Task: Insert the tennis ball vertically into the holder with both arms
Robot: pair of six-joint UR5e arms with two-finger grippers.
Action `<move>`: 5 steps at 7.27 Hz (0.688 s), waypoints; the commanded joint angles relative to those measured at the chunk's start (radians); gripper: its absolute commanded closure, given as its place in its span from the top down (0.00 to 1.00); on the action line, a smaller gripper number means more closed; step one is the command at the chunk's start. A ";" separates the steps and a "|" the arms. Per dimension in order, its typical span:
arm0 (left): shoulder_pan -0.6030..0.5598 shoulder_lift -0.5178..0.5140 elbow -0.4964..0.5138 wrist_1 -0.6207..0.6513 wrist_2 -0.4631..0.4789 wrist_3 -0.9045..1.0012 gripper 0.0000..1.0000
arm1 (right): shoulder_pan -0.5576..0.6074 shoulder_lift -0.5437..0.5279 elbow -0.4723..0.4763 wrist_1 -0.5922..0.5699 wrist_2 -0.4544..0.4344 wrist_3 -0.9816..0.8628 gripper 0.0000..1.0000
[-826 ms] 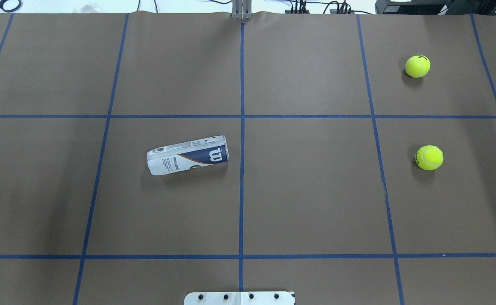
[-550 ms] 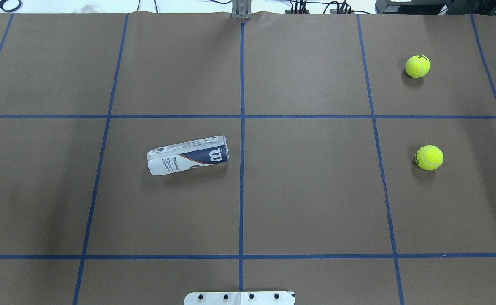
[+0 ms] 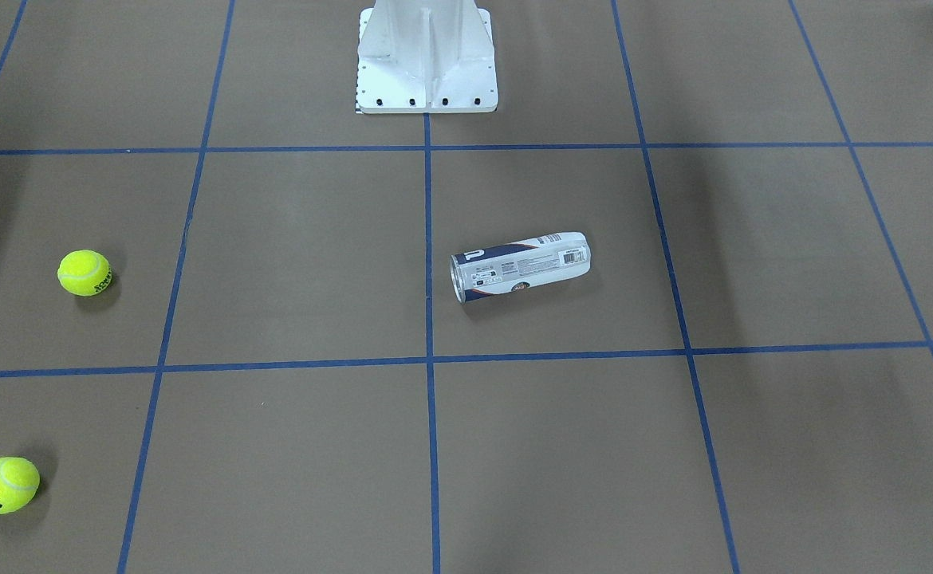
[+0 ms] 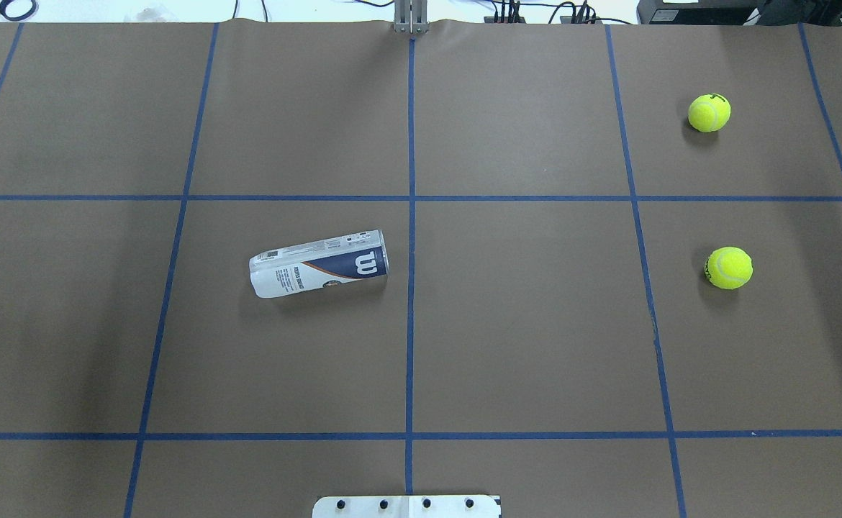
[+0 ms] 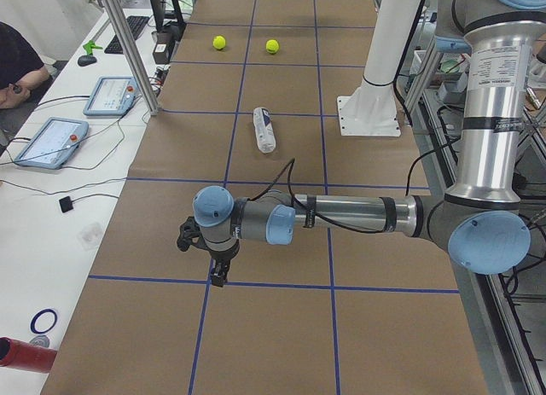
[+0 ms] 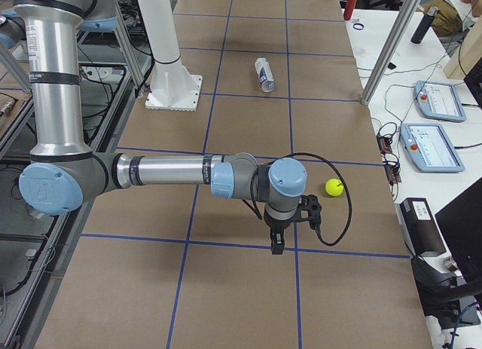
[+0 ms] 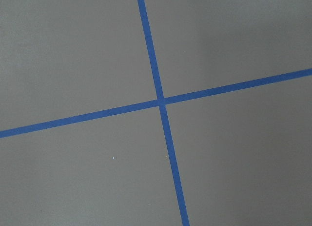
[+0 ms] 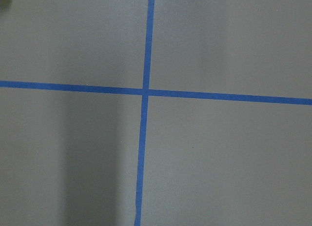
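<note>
Overhead exterior: holder (image 4: 319,264) flat on tbl (image 4: 536,324)

My right wrist cam is pretty much all brown table paper (image 8: 224,162) with two strips of blue tape on it. The sideways strip (image 8: 234,96) dips slightly toward the right, and the up-down strip (image 8: 141,157) crosses it left of centre, above the middle. A soft shadow band (image 8: 92,157) darkens the lower left, right beside the up-down strip.
</note>
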 commanded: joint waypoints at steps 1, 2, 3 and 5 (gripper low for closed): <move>0.000 -0.010 -0.012 0.008 0.002 -0.003 1.00 | 0.000 -0.001 0.005 0.000 0.000 0.002 0.99; 0.003 -0.020 -0.020 0.013 0.003 -0.003 1.00 | 0.000 -0.003 0.006 -0.002 0.002 0.002 0.99; 0.003 -0.048 -0.022 0.015 0.009 -0.005 1.00 | 0.000 -0.010 0.020 -0.003 0.002 0.003 0.99; 0.005 -0.131 -0.023 0.089 0.009 -0.005 1.00 | 0.000 -0.015 0.028 -0.003 0.002 0.006 0.99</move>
